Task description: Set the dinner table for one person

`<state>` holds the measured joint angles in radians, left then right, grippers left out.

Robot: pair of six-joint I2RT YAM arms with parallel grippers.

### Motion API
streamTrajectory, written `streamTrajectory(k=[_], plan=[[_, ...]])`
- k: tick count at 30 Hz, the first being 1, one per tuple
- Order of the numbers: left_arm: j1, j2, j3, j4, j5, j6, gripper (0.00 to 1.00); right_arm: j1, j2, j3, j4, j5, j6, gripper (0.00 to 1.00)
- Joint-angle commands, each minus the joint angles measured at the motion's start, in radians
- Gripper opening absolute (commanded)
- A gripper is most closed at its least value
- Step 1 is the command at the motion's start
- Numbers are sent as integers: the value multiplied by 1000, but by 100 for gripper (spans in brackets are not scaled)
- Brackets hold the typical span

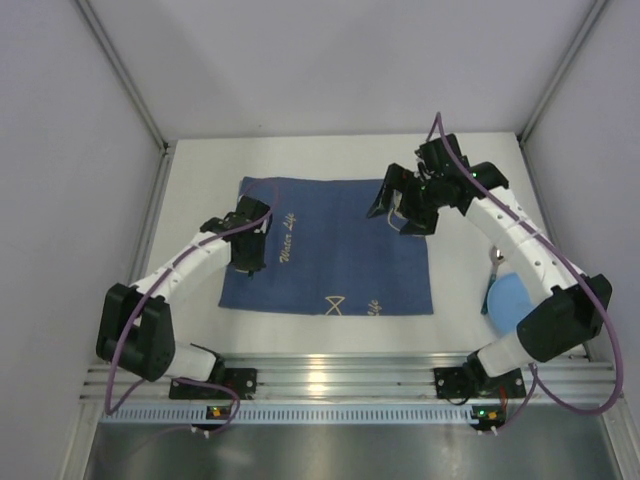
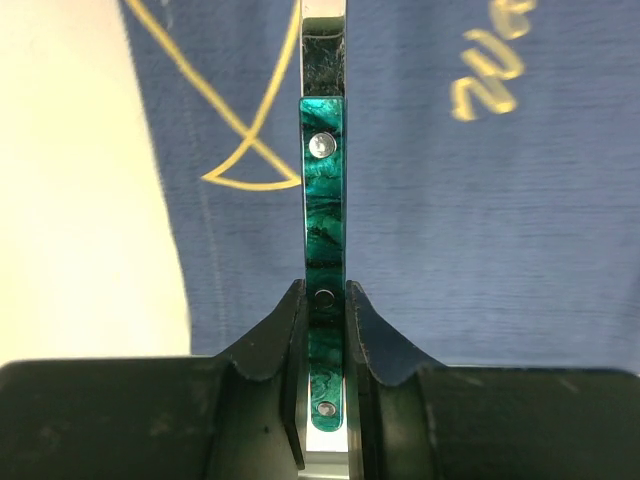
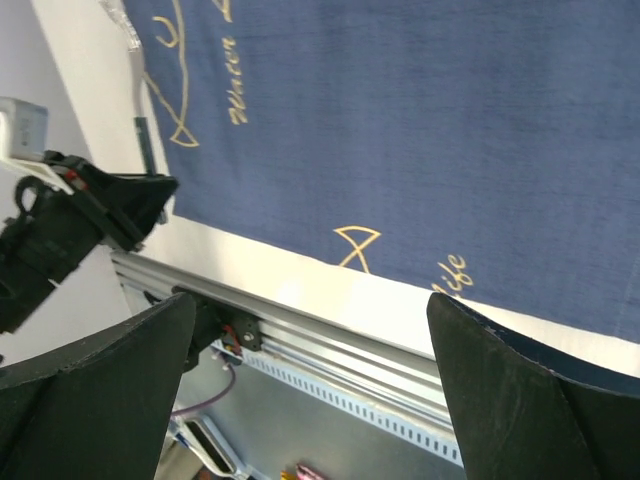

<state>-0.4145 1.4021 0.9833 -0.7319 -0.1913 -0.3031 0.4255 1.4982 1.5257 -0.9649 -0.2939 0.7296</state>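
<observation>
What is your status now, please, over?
Left gripper shut on green-handled cutlery. Right gripper open, empty. Dinner table: blue mat laid. Blue dish, spoon beside right arm.

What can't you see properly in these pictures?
- Left wrist view: the green-handled cutlery in the left gripper runs off the top edge, so its head is unseen.
- Top view: the right arm hides part of the blue thing; the silver piece beside it is too small to name.
</observation>
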Motion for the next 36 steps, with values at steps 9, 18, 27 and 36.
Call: streamTrajectory(k=[9,18,27,36], plan=[[147,103,15,42,98,139,0,-148,-190,-209,-8,-30,-110,100],[174,163,28,58,153,142,46,-358,-237,-239,-58,21,-249,100],[169,149,124,-64,125,88,61,-418,-263,-260,-83,130,-268,100],[105,60,184,-43,280,16,68,-646,-210,-378,-63,225,-220,100]])
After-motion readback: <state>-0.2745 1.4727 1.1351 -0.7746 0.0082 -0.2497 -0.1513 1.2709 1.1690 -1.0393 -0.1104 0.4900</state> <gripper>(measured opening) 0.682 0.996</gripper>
